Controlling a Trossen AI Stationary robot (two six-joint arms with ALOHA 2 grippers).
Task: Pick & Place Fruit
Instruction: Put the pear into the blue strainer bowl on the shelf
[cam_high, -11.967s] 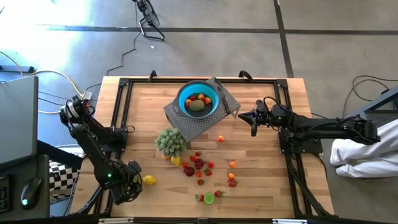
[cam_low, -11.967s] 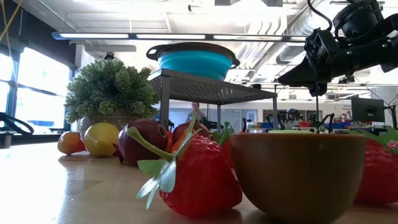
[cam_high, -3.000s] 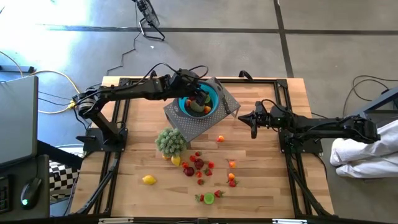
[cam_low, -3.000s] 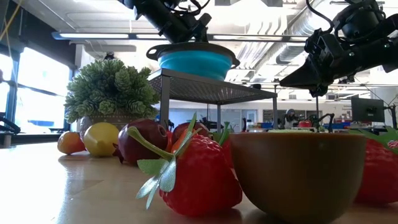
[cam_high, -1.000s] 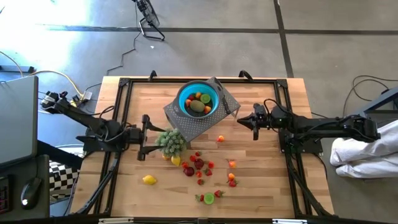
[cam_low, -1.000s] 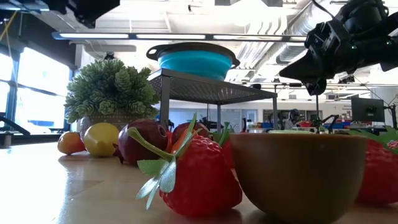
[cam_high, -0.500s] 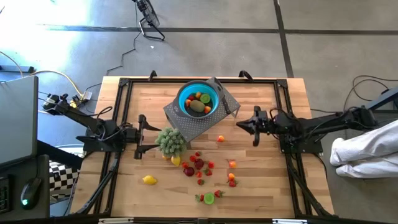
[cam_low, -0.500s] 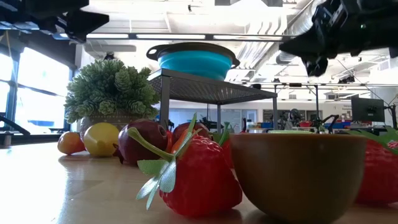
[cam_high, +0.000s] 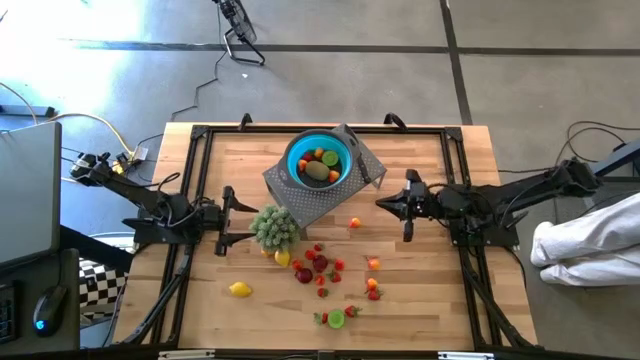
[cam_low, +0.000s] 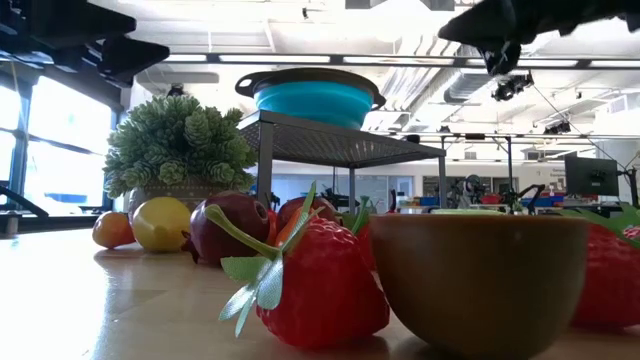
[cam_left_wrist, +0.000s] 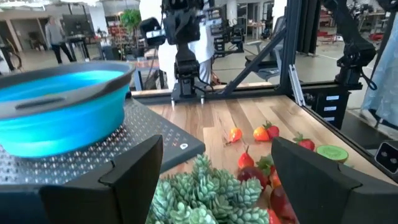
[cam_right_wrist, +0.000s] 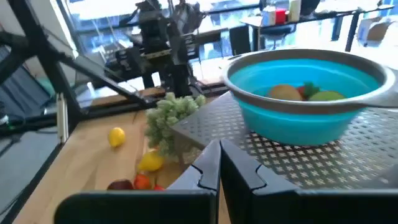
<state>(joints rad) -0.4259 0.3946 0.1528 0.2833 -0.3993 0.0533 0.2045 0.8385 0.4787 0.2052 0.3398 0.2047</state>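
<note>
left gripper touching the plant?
Apart. In the low view a gap shows between the open left gripper and the plant.

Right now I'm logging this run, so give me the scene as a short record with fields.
bowl: blue bowl on a perforated metal stand, several fruit inside
loose fruit: scattered on the table in front of the stand
lemon: alone, apart from the cluster
left gripper: jaws open, empty, beside the green plant
right gripper: jaws shut, empty

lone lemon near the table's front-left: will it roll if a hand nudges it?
Probably. The lemon is rounded, lies on bare flat wood, and touches nothing. Its oval shape suggests a wobbly roll, not a straight one. The skin looks smooth, so it may slip from a shallow pinch.
</note>
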